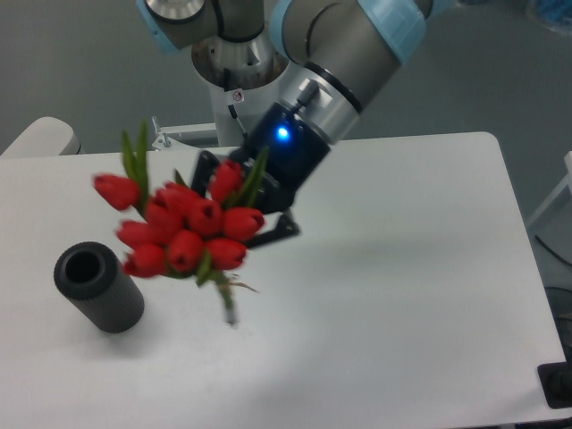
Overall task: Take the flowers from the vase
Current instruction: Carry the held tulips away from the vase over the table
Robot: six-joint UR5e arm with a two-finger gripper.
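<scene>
The table (pixel 402 295) is white w/ round corners. Its front part is bare. At the far right edge, low down, a small dark thing (pixel 556 384) sticks in; can't tell what it is.

Next, on the left, the vase (pixel 96 286). It is black, round like a can, and it stands upright, seen from above, so the round hole on top shows. The hole is dark inside. Nothing sticks out of it. The vase sits on the table.

Just right of the vase, up in the air, are the flowers (pixel 188 234). Red buds in a tight bunch, one bud off to the left by itself. Thin green leaves poke up at the top left and btw the buds. The pale stems hang down under the bunch and look blurry. The stems do not touch the vase; the bunch is beside it, not over the hole.

Behind the bunch is the gripper (pixel 239 210). It is black. Its fingers go in among the buds and leaves and pinch the bunch, holding it up. One black finger (pixel 277 232) shows at the right of the buds. A blue light glows on the gripper's body.

Farther back, the arm (pixel 340 54) is grey w/ light blue caps. Its base (pixel 234 76) stands at the table's back edge. Behind is grey floor.
</scene>
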